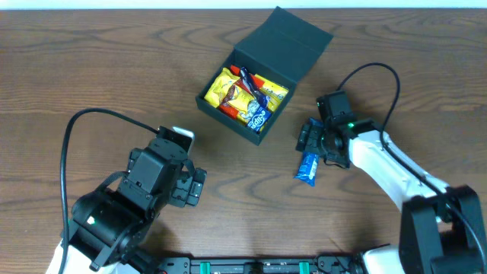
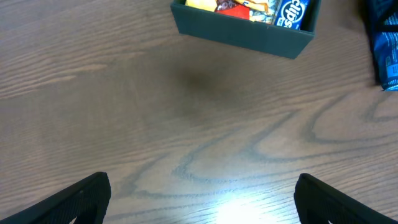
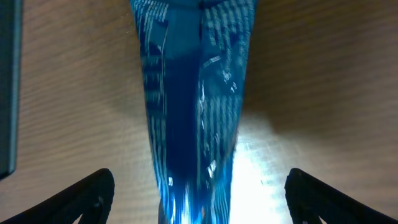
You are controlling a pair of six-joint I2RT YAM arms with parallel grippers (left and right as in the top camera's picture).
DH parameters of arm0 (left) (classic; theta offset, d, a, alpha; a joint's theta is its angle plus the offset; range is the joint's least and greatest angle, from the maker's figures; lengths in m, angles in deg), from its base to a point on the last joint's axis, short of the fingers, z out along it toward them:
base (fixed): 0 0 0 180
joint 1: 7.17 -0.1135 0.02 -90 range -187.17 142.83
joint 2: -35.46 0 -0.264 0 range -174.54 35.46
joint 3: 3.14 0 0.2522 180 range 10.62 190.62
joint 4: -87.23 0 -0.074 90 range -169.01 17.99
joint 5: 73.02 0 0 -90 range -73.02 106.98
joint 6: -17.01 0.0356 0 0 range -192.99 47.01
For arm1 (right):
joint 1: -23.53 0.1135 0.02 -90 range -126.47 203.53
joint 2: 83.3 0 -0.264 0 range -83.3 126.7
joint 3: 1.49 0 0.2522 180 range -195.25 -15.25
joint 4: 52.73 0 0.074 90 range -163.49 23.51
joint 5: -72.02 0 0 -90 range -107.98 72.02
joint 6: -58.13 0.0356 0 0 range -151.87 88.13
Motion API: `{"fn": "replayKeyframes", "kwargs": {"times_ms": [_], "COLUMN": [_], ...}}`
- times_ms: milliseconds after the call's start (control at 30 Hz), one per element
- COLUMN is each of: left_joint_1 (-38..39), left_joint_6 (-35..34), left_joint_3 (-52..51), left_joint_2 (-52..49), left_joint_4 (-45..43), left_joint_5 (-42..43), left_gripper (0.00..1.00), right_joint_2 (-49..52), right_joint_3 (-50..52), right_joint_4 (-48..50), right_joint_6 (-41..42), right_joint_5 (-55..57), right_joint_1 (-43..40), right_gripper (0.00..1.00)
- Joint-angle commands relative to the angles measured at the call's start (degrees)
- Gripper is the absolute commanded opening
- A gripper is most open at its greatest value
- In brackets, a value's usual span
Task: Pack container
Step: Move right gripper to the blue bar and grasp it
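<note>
The dark teal container [image 1: 245, 125] stands open at the table's upper middle, lid [image 1: 283, 43] tilted back. It holds yellow, red and blue snack packets [image 1: 243, 95]. Its front wall also shows in the left wrist view [image 2: 242, 34]. A blue snack packet [image 1: 307, 169] lies on the table to the container's right. It fills the right wrist view [image 3: 193, 99]. My right gripper [image 1: 311, 139] is open, its fingers wide on either side of this packet's middle. My left gripper [image 2: 199, 199] is open and empty over bare wood, well left of the container [image 1: 196, 186].
The wooden table [image 1: 91, 68] stretches around. Black cables loop from both arms, at the left [image 1: 72, 129] and the right [image 1: 380, 72]. The left edge of the right wrist view shows a dark strip of the container wall [image 3: 6, 87].
</note>
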Motion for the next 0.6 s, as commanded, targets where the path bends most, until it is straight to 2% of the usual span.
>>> {"fn": "replayKeyframes", "kwargs": {"times_ms": [0,67,133,267,433,567], "left_joint_1": [-0.17,-0.17,-0.17,-0.17,-0.17,-0.17], "left_joint_6": [0.81,0.79,0.79,0.79,0.79,0.79], "left_joint_3": [0.07,0.07,0.07,0.07,0.07,0.07], "left_joint_2": [-0.07,-0.07,-0.07,-0.07,-0.07,-0.07], "left_joint_4": [0.07,0.07,0.07,0.07,0.07,0.07], "left_joint_5": [-0.13,-0.13,-0.13,-0.13,-0.13,-0.13], "left_gripper": [0.95,0.95,0.95,0.95,0.95,0.95], "right_joint_2": [2.75,4.0,5.07,5.38,5.38,5.35], "right_joint_3": [0.46,0.46,0.46,0.44,0.44,0.24], "right_joint_4": [1.2,1.9,2.67,3.48,4.59,4.42], "right_joint_6": [-1.11,-1.11,-1.11,-1.11,-1.11,-2.47], "right_joint_5": [-0.15,-0.17,-0.59,-0.57,-0.57,-0.59], "right_joint_1": [-0.44,-0.52,-0.61,-0.63,-0.63,-0.61], "right_gripper": [0.89,0.88,0.81,0.62,0.31,0.24]}}
